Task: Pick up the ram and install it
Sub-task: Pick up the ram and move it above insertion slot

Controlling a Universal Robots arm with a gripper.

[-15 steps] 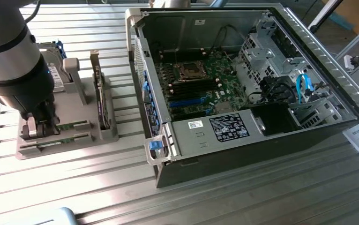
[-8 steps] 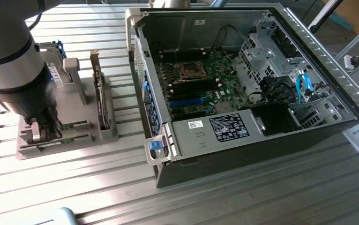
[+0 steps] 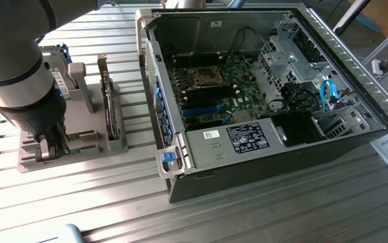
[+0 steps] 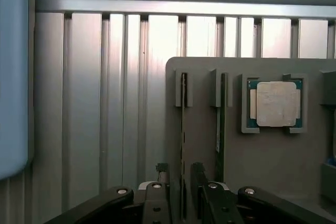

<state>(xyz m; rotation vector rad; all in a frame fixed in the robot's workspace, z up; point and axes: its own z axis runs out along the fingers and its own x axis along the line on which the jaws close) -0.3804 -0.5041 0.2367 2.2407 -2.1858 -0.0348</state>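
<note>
The ram [image 4: 182, 124] is a thin green stick standing on edge in a slot of the grey holder [image 4: 273, 182]. My gripper [image 4: 180, 170] is open, low over that holder, with one finger on each side of the ram and a small gap on both sides. A second thin stick [image 4: 221, 124] stands in the neighbouring slot. In the exterior view, the gripper [image 3: 52, 148] hangs over the near end of the holder [image 3: 79, 114], at the exterior view's left. The open computer case [image 3: 180, 167] lies to its right, its motherboard [image 3: 211, 93] exposed.
A square silver processor chip [image 4: 275, 103] sits in a pocket of the holder. A larger card [image 3: 106, 101] stands upright in the holder between the arm and the case. The case wall [image 3: 155, 76] rises beside the holder. The ribbed metal table [image 3: 262, 212] runs under everything.
</note>
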